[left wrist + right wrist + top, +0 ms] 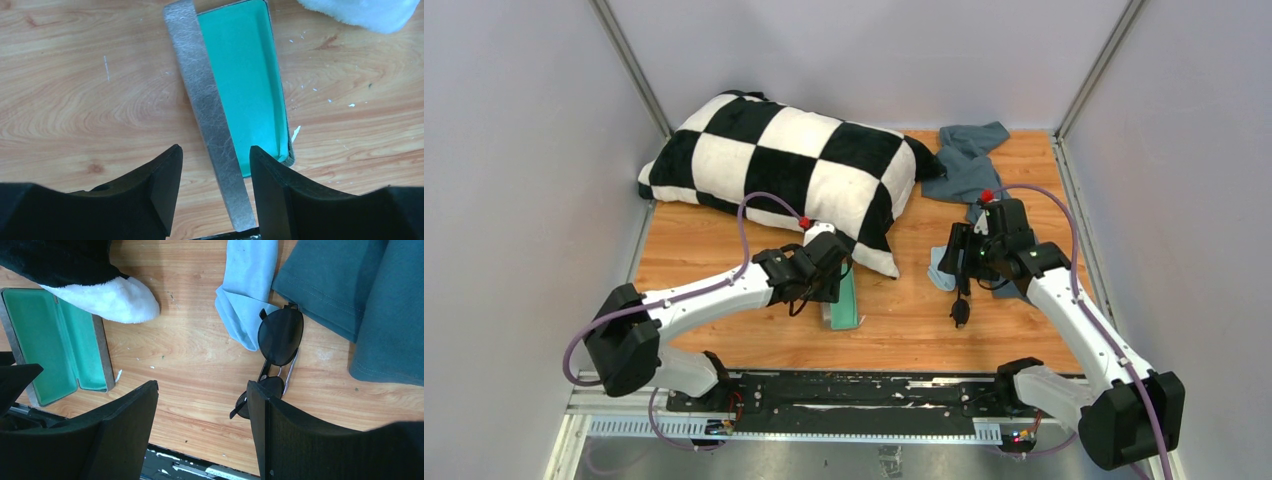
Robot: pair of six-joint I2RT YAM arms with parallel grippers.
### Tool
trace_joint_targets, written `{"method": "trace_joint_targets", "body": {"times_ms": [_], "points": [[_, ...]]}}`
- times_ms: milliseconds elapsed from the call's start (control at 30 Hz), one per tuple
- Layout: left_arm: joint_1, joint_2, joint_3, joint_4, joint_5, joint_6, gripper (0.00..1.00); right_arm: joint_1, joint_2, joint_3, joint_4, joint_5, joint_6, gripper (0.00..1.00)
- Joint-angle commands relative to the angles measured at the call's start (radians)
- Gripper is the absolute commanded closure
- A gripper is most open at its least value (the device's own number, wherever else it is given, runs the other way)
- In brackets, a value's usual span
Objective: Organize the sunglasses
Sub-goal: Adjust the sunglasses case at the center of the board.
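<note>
Nearest me, my left hand hangs over the open case, jaws apart and straddling its grey lid edge without pinching it. My right hand is open and empty above the worktop. The sunglasses lie folded just beside its finger, touching the light-blue cloth, well apart from the case. I judge pickup not yet begun: next I close the left hand on the case and turn it, while the right hand stays still.

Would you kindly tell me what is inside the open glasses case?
Only teal lining shows inside the case; its far end is hidden by the left gripper.
</note>
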Motion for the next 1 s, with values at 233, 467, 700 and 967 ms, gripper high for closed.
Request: {"method": "trace_joint_targets", "body": {"times_ms": [233,467,700,967], "points": [[0.005,0.102,0.079,-0.026,0.003,0.155,0.55,0.022,0.005,0.012,0.001,-0.015,0.004,0.29],[0.034,0.092,0.135,-0.082,-0.03,0.383,0.65,0.021,-0.002,0.003,0.003,-0.018,0.003,0.3],[0.062,0.114,0.178,-0.104,-0.061,0.599,0.64,0.022,-0.002,-0.006,0.002,-0.009,0.003,0.3],[0.084,0.072,0.227,-0.094,0.034,0.567,0.38,0.022,0.0,-0.004,-0.016,0.024,-0.018,0.3]]}}
